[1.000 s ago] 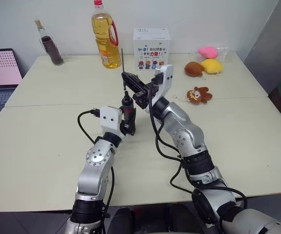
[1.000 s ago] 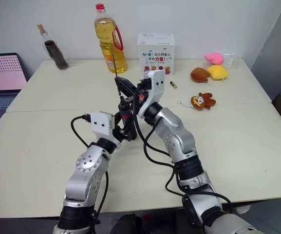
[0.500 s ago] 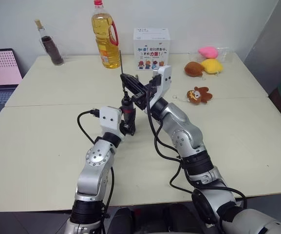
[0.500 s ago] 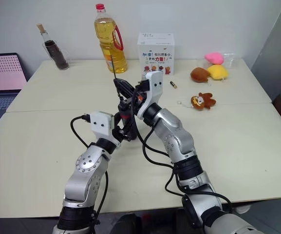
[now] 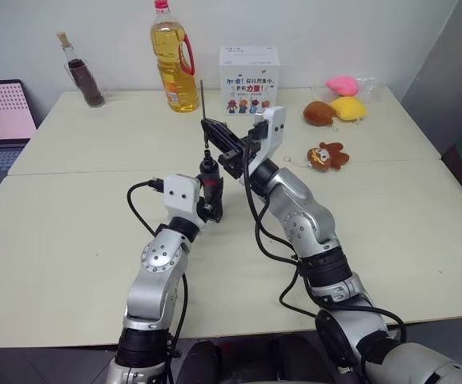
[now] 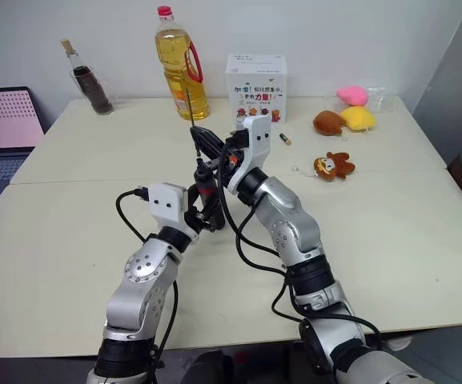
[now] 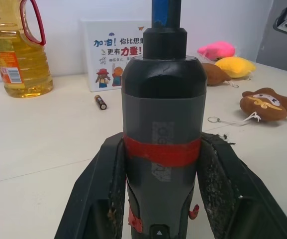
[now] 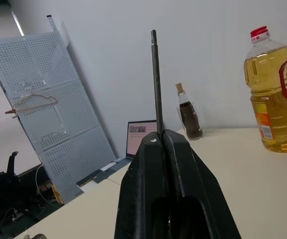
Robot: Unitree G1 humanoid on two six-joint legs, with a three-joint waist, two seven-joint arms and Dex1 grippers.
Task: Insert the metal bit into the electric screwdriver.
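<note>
Grey thin metal bit [image 8: 156,84] rises centre-frame, pinched in the right gripper [image 8: 165,142] — lower end hidden; left gripper [image 7: 160,164] clamps the red-banded dark pen-shaped electric screwdriver [image 7: 162,119], tip cropped.

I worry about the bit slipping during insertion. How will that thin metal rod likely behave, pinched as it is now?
The metal bit looks straight and stiff, so it probably won't flex. It is smooth and slim, pinched only near its lower end by the right gripper, so it may pivot or slide when pressed into the electric screwdriver.
</note>
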